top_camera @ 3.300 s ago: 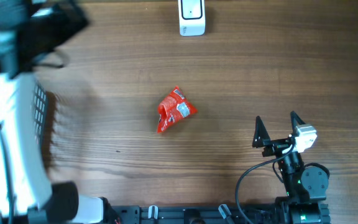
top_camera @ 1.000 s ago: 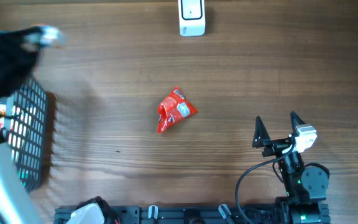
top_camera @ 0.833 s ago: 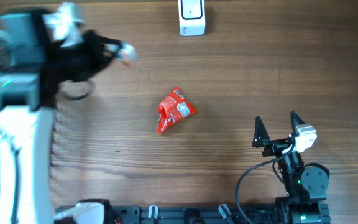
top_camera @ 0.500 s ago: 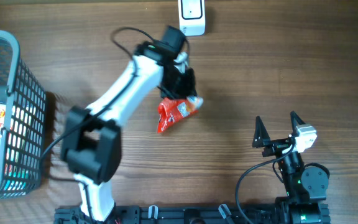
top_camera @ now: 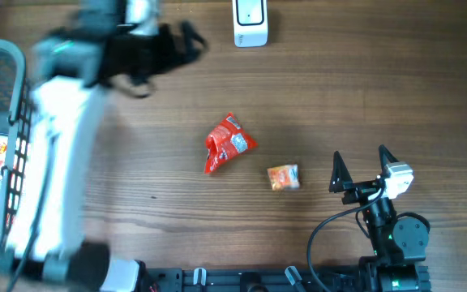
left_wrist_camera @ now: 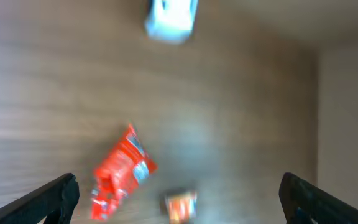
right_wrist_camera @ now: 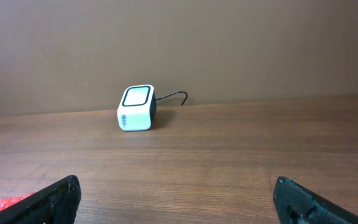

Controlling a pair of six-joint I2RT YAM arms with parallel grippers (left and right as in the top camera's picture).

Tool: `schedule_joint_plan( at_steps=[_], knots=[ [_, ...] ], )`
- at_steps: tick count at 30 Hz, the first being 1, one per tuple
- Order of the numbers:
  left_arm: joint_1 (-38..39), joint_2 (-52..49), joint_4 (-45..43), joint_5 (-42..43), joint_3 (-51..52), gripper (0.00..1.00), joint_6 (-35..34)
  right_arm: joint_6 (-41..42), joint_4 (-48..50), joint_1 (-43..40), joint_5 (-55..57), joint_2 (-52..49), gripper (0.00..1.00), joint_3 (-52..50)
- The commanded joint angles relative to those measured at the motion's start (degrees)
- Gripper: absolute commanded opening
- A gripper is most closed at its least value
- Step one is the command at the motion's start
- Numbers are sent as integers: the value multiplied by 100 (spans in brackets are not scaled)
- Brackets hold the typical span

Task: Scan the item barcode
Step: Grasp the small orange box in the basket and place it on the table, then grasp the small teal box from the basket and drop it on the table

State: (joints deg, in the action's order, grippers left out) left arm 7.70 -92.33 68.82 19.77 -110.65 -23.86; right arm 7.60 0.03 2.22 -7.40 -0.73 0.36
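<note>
A small orange packet [top_camera: 283, 177] lies on the wooden table, just right of a crumpled red packet [top_camera: 229, 144]. The white barcode scanner [top_camera: 250, 23] stands at the far edge. My left gripper [top_camera: 181, 40] is a motion blur at the upper left, well away from both packets. Its wrist view looks down on the red packet [left_wrist_camera: 120, 174], the orange packet [left_wrist_camera: 180, 205] and the scanner [left_wrist_camera: 171, 15], with the left gripper [left_wrist_camera: 178, 182] open and empty. My right gripper [top_camera: 363, 166] rests open near the front right, facing the scanner [right_wrist_camera: 137, 107]; nothing lies between its fingers [right_wrist_camera: 61, 199].
A grey wire basket [top_camera: 6, 73] holding several packaged goods stands at the left edge. The scanner's cable runs off behind it along the back wall. A sliver of the red packet [right_wrist_camera: 2, 202] shows at the lower left of the right wrist view.
My left arm swung from the basket to above the red packet, opened, then pulled back to the upper left. The orange packet now lies on the table. The right arm stayed still.
</note>
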Motion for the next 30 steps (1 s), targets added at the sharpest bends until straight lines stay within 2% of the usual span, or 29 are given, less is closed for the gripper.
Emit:
schedule_joint_plan(
  at_steps=[1, 3, 5, 6, 8, 9, 12, 16, 18, 23, 30],
  knots=[
    [-1176, 1211, 310, -1384, -79, 100, 92, -52, 33, 7, 55, 46, 100, -7],
    [-1980, 1733, 455, -1954, -79, 100, -155, -52, 33, 7, 55, 46, 100, -7],
    [-3132, 2129, 621, -2905, -79, 100, -879, -52, 33, 7, 55, 46, 100, -7],
    [-3705, 2164, 774, -2905, -76, 100, -1392, -50, 33, 7, 55, 46, 100, -7],
    [-4271, 2017, 1012, -2868, 35, 100, -2157, -52, 33, 7, 55, 46, 100, -7],
    [-4382, 1897, 1008, -2933, 127, 100, -2299, -50, 33, 7, 55, 46, 100, -7],
    [-4710, 1307, 1010, -3661, 389, 100, -3080, -50, 33, 7, 55, 46, 100, -7],
    [-5368, 118, 1165, -3722, 450, 100, -3104, -52, 33, 7, 55, 46, 100, -7],
    [-5912, -702, 1576, -3720, 455, 100, -3104, -52, 33, 7, 55, 46, 100, -4],
    [-6638, -1921, 2216, -3720, 503, 100, -3104, -50, 33, 7, 55, 46, 100, -4],
    [-6712, -2092, 1746, -3582, 1692, 100, -3104, -52, 33, 7, 55, 46, 100, -4]
  ],
)
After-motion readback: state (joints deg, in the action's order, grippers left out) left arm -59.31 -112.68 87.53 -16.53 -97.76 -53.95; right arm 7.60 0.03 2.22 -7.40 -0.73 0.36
